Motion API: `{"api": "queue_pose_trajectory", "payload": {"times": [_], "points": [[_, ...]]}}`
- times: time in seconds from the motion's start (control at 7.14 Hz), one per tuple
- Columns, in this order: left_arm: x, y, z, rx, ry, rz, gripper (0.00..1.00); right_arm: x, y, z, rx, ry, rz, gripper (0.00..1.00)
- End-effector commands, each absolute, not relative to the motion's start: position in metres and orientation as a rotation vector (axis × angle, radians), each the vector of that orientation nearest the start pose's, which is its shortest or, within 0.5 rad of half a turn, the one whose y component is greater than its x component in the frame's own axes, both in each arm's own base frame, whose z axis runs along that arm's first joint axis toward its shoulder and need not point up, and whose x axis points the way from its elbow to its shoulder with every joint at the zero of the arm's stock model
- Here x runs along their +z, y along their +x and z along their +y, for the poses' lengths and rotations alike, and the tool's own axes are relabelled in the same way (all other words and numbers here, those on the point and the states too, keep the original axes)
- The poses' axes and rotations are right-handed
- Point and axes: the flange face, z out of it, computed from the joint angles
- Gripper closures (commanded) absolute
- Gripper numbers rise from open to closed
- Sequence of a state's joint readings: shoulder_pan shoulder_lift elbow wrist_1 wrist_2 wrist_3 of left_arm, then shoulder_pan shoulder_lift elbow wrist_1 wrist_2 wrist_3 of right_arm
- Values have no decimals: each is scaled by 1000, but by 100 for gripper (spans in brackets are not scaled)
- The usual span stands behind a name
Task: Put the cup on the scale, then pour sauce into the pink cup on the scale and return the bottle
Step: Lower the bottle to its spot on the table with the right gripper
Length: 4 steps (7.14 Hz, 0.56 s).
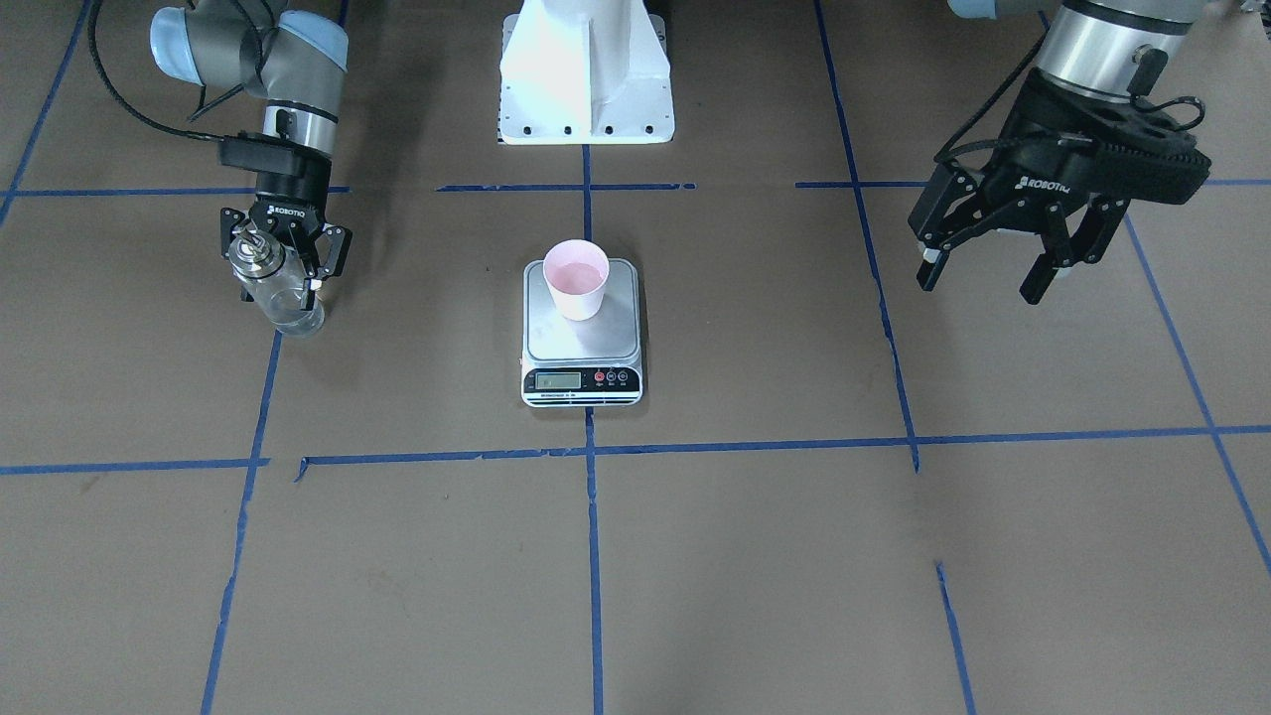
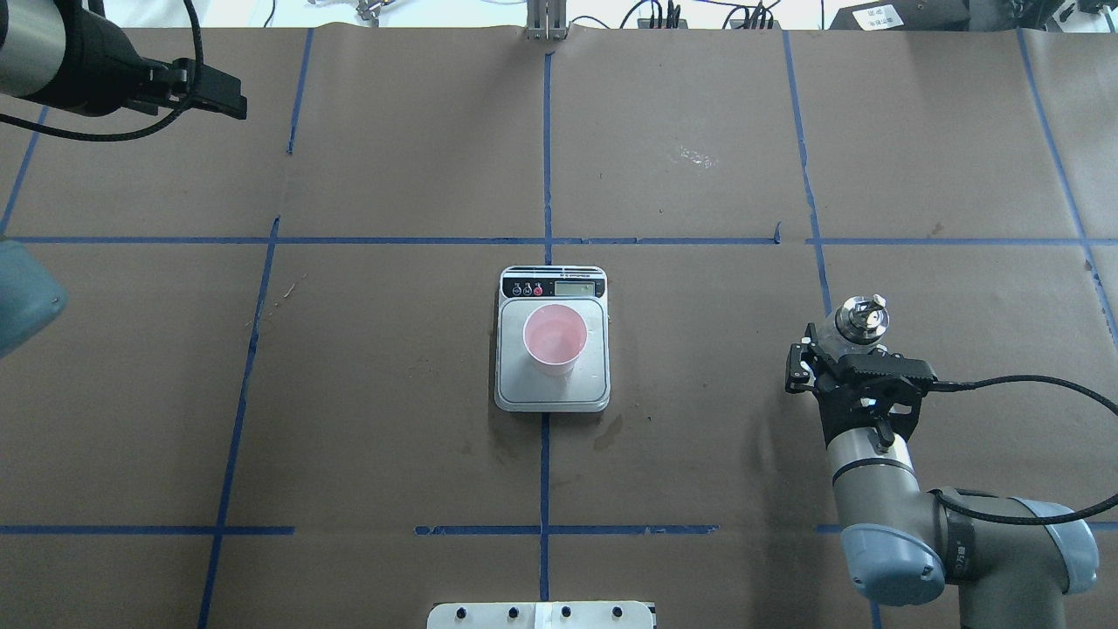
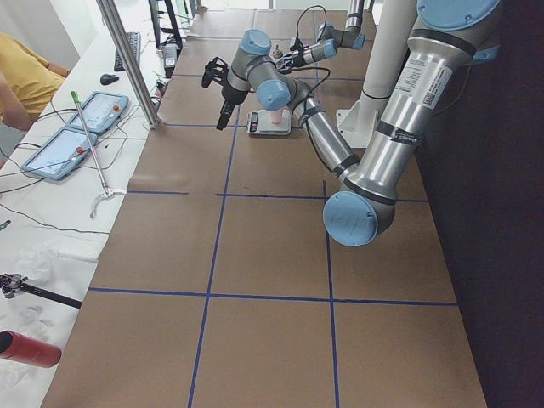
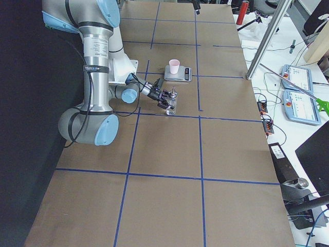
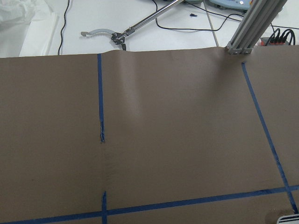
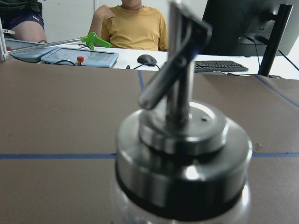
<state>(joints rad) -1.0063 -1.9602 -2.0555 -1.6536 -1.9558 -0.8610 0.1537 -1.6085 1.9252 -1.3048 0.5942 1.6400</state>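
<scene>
**Exterior front-facing view: right gripper clasps the bottle, cup stands on the scale**

The right gripper (image 1: 283,278) points mostly sideways at the table's right end, seen on this view's left. Its two black fingers (image 1: 336,253) press against opposite sides of the bottle (image 1: 286,298), a small clear glass cylinder. The metal collar (image 6: 180,161) and the angled pour spout (image 6: 173,70) fill the right wrist camera at very close range. The pictures do not settle whether the bottle's base touches the table (image 1: 755,556).

The left gripper (image 1: 983,283) hangs above the opposite end of the table with its fingers spread wide and nothing between them. Its wrist camera shows mostly brown paper and blue tape lines (image 5: 100,95).

Between the two arms, well apart from both, the scale (image 1: 616,338) lies flat on a blue tape line at the table's centre. Its black strip with the small display (image 1: 558,380) faces away from the robot. The cup (image 1: 576,280) stands upright on the steel platform, toward the robot's side, its pink inside showing from above.

Beyond the table's far edge, a person (image 6: 133,25) in a yellow shirt sits at a desk.
</scene>
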Motion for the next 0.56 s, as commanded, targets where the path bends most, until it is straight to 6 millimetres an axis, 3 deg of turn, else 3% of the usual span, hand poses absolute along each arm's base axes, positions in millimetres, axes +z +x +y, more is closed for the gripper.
{"api": "queue_pose_trajectory", "payload": {"times": [0.0, 0.42], "points": [[226, 211, -513, -88, 482, 886, 0, 456, -434, -282, 479, 978, -503, 0], [226, 211, -513, -89, 484, 884, 0, 455, -440, -264, 453, 976, -525, 0]]}}
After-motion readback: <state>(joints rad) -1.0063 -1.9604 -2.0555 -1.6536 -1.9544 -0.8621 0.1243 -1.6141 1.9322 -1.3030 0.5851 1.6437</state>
